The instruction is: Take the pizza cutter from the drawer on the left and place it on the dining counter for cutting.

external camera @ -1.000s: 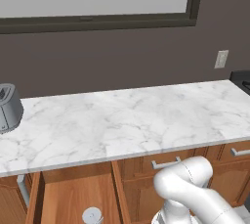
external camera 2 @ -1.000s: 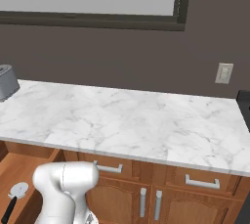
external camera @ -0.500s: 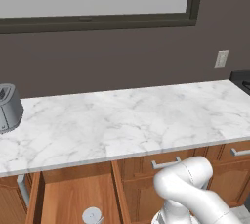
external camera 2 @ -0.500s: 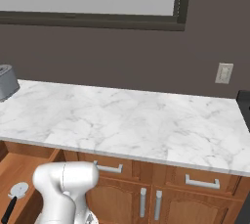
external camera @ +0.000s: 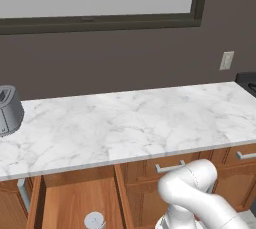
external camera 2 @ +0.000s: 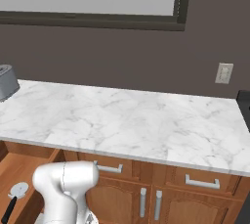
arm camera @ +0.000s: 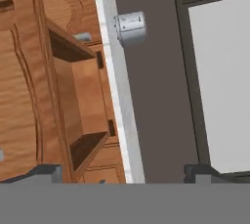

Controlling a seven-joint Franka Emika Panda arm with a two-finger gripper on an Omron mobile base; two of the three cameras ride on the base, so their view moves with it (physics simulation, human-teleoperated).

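The drawer stands pulled out under the marble worktop, at the lower left of both base views, showing its plain light wood inside. The pizza cutter lies in it: its round silvery wheel pokes up at the bottom edge, and the right base view shows the wheel with a dark handle. My gripper is open, its fingertips far apart, nothing between them. The rolled hand view looks at the open drawer from a distance. The dining counter is out of view.
A marble worktop over brown cabinets spans the scene, with a grey toaster at its left end. A wall outlet and dark window frame sit behind. Shut drawers lie right of my arm.
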